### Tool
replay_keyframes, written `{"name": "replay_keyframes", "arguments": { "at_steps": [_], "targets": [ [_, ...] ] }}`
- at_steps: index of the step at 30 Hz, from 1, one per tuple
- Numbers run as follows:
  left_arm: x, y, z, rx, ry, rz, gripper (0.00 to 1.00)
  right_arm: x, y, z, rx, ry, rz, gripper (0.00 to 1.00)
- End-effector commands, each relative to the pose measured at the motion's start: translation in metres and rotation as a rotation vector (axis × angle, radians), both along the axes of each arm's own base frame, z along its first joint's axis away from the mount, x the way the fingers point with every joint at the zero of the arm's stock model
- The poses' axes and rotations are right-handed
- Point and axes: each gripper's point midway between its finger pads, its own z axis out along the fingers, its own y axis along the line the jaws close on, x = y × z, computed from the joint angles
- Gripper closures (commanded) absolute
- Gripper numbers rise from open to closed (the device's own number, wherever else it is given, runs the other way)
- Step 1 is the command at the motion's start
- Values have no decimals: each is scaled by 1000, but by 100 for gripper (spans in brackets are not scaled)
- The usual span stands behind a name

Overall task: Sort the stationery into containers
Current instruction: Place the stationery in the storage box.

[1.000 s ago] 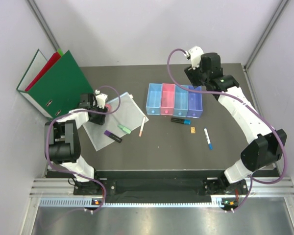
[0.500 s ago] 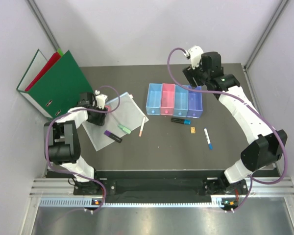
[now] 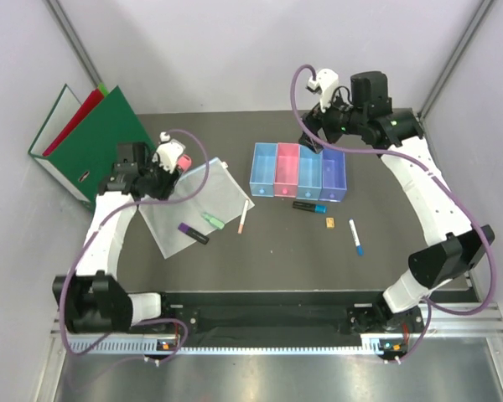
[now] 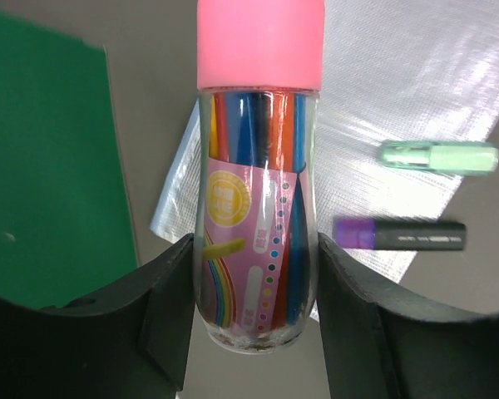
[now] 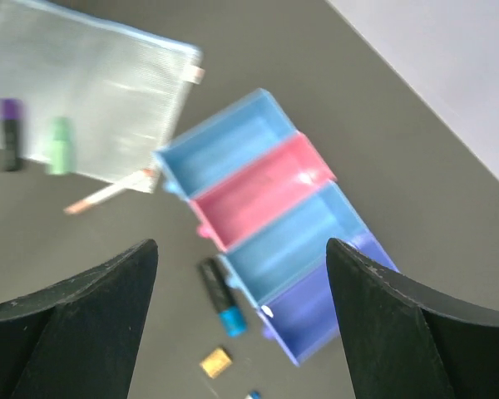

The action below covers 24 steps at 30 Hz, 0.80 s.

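My left gripper (image 4: 258,253) is shut on a pink-capped tube of coloured pencils, held above the clear sleeve's (image 4: 399,75) left edge; from above the gripper (image 3: 161,167) hangs between binder and sleeve. A green highlighter (image 4: 438,157) and a purple marker (image 4: 399,235) lie on the sleeve's near edge. The four joined containers (image 3: 299,172) stand mid-table. My right gripper (image 5: 241,249) is open and empty, high over them (image 5: 262,195). A black-and-blue marker (image 5: 220,295) and a tan block (image 5: 215,362) lie in front of the bins, with a white-blue pen (image 3: 355,237) and a pink pen (image 3: 243,216) nearby.
Green and red ring binders (image 3: 92,142) lean at the far left, close behind my left arm. The clear sleeve (image 3: 197,197) lies flat left of the containers. Walls close in on the table at the back and on both sides.
My left gripper has risen and shifted back-left with the tube of pencils in it. The right gripper has turned, shifted left and opened wider.
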Motion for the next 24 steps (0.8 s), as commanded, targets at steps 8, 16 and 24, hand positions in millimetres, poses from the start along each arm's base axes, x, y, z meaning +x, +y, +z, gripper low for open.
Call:
{"name": "replay_keyframes", "arguments": {
  "at_steps": [8,16,24],
  "targets": [
    [-30,-79,103,91,-368,-349,100,-76,75,35,346,246,467,19],
    [-31,-117,139,112,-538,-445,100,-103,97,52,495,381,610,18],
    [-34,-169,162,191,-668,-599,100,-116,114,46,526,468,656,18]
  ]
}}
